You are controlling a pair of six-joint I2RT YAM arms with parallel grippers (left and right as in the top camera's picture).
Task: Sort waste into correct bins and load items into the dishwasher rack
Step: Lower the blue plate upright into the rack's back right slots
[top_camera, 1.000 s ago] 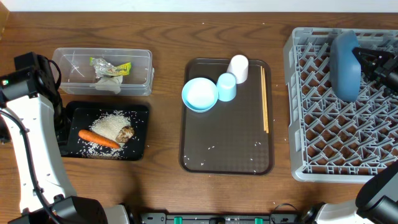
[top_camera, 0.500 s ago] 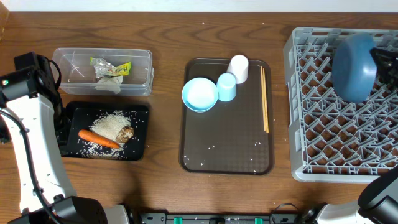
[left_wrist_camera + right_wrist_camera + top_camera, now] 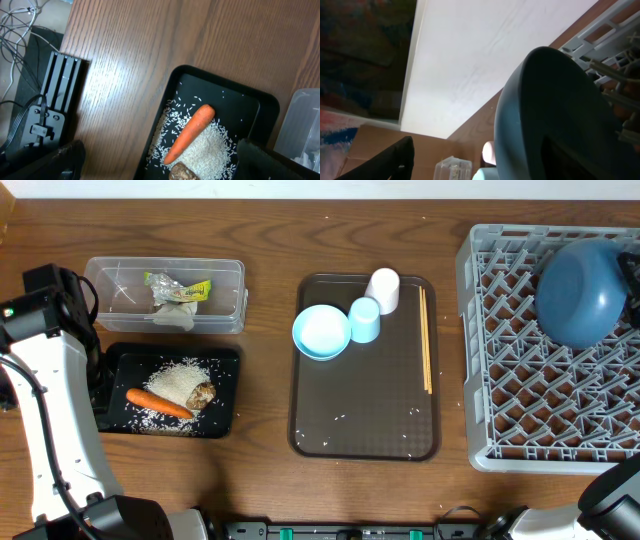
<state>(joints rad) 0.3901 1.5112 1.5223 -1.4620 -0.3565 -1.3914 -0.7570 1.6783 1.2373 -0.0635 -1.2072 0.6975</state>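
The dark-blue plate [image 3: 585, 292] leans on its edge among the pegs at the back of the grey dishwasher rack [image 3: 530, 380]. In the right wrist view the plate [image 3: 555, 115] fills the space in front of my right gripper [image 3: 477, 162], whose jaws stand open, the left finger well clear of it. My left gripper [image 3: 160, 170] hangs open over the black tray [image 3: 260, 100], above the carrot [image 3: 190, 132], rice [image 3: 205, 152] and brown lump [image 3: 182, 173]. The clear tub [image 3: 165, 295] holds the wrapper [image 3: 182, 287] and tissue [image 3: 175, 310].
On the dark brown tray [image 3: 365, 410] stand a light-blue bowl [image 3: 321, 332], a light-blue cup [image 3: 364, 320] and a white cup [image 3: 383, 290], with chopsticks [image 3: 425, 340] along its right side. The left arm [image 3: 45, 370] stands at the table's left edge.
The right gripper opened and drew back to the right, letting go of the plate, which tipped from edge-on to leaning in the rack. The left arm has not moved.
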